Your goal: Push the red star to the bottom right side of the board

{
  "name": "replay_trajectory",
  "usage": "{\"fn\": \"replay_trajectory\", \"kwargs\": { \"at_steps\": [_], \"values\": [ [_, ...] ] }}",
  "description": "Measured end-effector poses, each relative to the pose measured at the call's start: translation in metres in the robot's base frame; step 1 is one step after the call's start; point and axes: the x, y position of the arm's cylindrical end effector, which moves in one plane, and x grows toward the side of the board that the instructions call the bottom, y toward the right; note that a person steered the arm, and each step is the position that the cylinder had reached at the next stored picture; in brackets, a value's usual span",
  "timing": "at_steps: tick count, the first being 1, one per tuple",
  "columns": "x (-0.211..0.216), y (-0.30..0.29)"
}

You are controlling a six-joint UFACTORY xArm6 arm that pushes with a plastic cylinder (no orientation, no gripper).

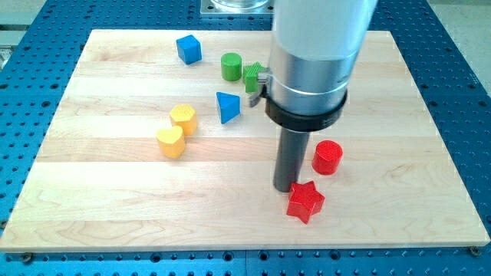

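Because my tip point(285, 187) sits touching the red star's point(305, 202) upper left, pushing sends it toward the tabletop's point(430, 192) bottom right; no gripper exists.

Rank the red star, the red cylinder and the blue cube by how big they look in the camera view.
1. red star, largest
2. red cylinder
3. blue cube, about cylinder-sized; it sits farther up the view, so that order is unsure.
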Motion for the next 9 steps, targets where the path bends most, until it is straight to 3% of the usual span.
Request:
{"fn": "replay_trajectory", "kwargs": {
  "at_steps": [1,2,3,5,6,7,9],
  "values": [
    [0.005,-0.025],
    [0.020,-0.014],
    [0.027,0.083],
    [0.047,0.013],
    [0.076,0.031],
    [0.076,0.111],
    [0.069,0.166]
  ]
}}
